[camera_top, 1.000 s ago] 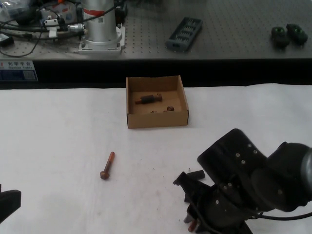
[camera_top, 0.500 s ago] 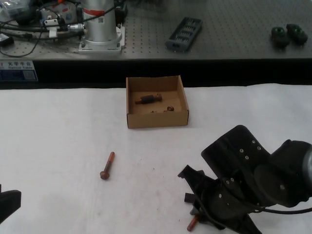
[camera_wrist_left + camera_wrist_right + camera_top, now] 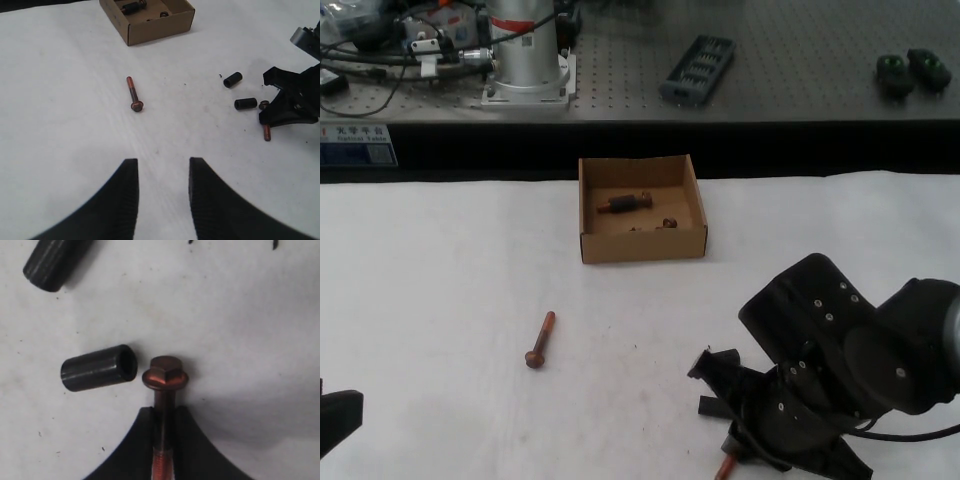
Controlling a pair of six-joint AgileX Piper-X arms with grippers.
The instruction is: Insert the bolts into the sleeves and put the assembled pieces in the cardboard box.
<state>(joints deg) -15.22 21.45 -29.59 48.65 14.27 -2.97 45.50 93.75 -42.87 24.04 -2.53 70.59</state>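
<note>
**So, right gripper has a bolt, sleeve is sitting just beside it**

Okay, the right gripper (image 3: 163,412) is low over the near right part of the white cloth (image 3: 440,280). Its two fingers are clamped tight on the shank of a copper-coloured hex-head bolt (image 3: 164,375). The head and flange stick out past the fingertips, and the threaded end runs back between them.

A short black cylindrical sleeve (image 3: 99,373) lies on its side with its open mouth facing the bolt head. It's just beside the flange, and the bolt is not inside it. I can't tell whether the two actually touch. A second black sleeve (image 3: 55,265) lies a bit further off, also on its side.

The left gripper (image 3: 161,165) hangs over the cloth with its fingers spread apart and nothing between them. Ahead of it, well apart from the right gripper, a second copper bolt (image 3: 134,93) lies loose on the cloth.

The brown cardboard box (image 3: 645,243) sits open at the far edge of the cloth. There's one assembled piece (image 3: 623,204) in it, a bolt with a dark sleeve on it. Some small brownish bits lie next to that piece, too tiny for me to make out.
</note>
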